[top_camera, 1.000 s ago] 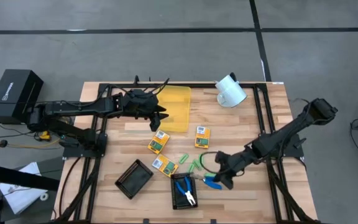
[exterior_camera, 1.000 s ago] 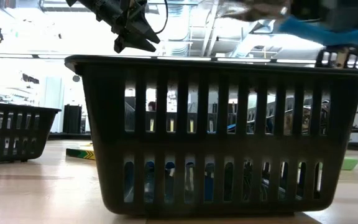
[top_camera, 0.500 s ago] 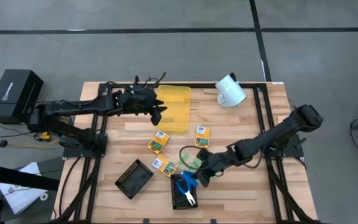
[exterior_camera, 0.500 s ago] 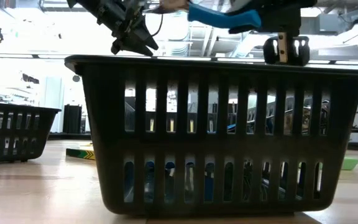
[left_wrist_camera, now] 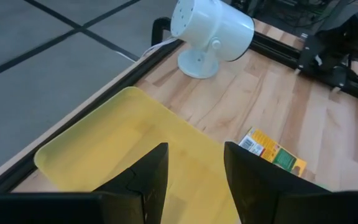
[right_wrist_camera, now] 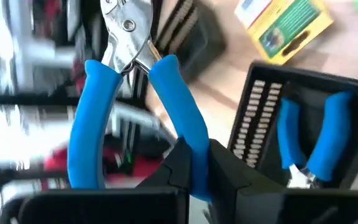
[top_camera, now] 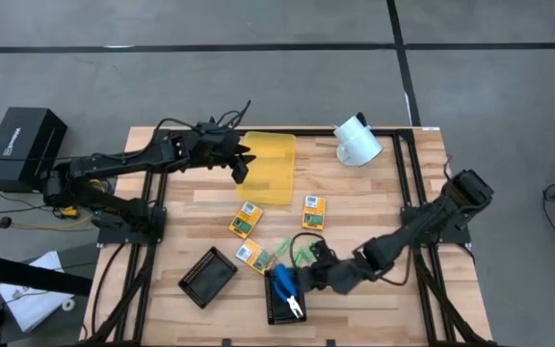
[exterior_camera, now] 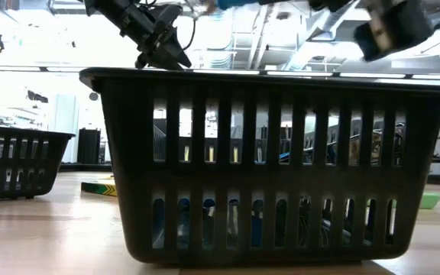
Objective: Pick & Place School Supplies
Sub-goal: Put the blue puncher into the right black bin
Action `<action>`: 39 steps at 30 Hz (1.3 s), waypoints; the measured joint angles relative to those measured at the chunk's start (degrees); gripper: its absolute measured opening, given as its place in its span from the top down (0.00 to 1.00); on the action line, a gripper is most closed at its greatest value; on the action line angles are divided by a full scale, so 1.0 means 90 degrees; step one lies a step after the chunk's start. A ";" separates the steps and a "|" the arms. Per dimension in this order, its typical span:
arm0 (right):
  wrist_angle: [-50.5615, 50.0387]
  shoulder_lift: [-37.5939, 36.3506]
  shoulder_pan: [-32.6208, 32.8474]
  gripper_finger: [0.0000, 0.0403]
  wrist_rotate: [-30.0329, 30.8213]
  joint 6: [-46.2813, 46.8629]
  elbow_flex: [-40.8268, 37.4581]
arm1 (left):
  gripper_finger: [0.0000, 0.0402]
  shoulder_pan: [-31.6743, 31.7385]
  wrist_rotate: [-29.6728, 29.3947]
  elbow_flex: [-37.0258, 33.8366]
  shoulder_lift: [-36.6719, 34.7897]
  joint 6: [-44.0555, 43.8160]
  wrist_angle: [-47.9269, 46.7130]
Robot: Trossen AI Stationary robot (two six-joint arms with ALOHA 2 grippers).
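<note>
Inside black tray (top_camera: 279, 309): one blue-handled tool (top_camera: 294, 303); yellow bin (top_camera: 270, 166) bare.

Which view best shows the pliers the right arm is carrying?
The right wrist view: the pliers fill it, one blue handle pinched in the right tool. The high view shows a blue shape over the tray; the low view a blurred blue streak; the left wrist view nothing.

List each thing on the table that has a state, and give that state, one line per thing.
left gripper: open, empty, over the yellow bin.
right gripper: shut on the blue-handled pliers, above the black tray.
second blue-handled pliers: lying in that tray.
other black tray: appears empty.
three yellow-orange boxes: flat on the table.
green sticks: loose on the table.
white fan-like device: upright on its base.
</note>
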 joint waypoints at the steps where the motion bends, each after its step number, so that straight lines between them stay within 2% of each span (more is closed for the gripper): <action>1: -0.0254 0.0072 0.0092 0.95 0.0258 0.0290 0.0147 | 0.63 0.0001 0.0049 0.0000 0.0000 0.0002 0.0003; 4: -0.1199 0.0389 0.0304 0.95 0.0441 0.1018 0.0646 | 0.63 0.0001 0.0075 0.0000 0.0000 0.0001 0.0016; 10: -0.1411 0.1490 0.0584 0.95 0.0390 0.1451 0.1962 | 0.63 -0.0004 0.0078 0.0000 0.0000 -0.0029 0.0028; 17: -0.2344 0.2676 0.0985 0.95 0.0567 0.2103 0.3483 | 0.63 -0.0029 0.0370 0.0000 0.0000 -0.0065 0.0029; 25: -0.3920 0.3289 0.1135 0.95 0.0600 0.2361 0.4729 | 0.63 -0.0107 0.0587 0.0000 0.0000 -0.0026 0.0028; 27: -0.4521 0.3306 0.1079 0.95 0.0600 0.2359 0.4864 | 0.63 -0.0153 0.0638 0.0000 0.0000 -0.0043 0.0028; 31: -0.5051 0.3274 0.1007 0.95 0.0584 0.2373 0.4900 | 0.63 -0.0205 0.0649 0.0000 0.0000 -0.0046 0.0028; 39: -0.5653 0.3274 0.0882 0.95 0.0500 0.2412 0.4900 | 0.63 -0.0205 0.0674 0.0000 0.0000 -0.0046 0.0027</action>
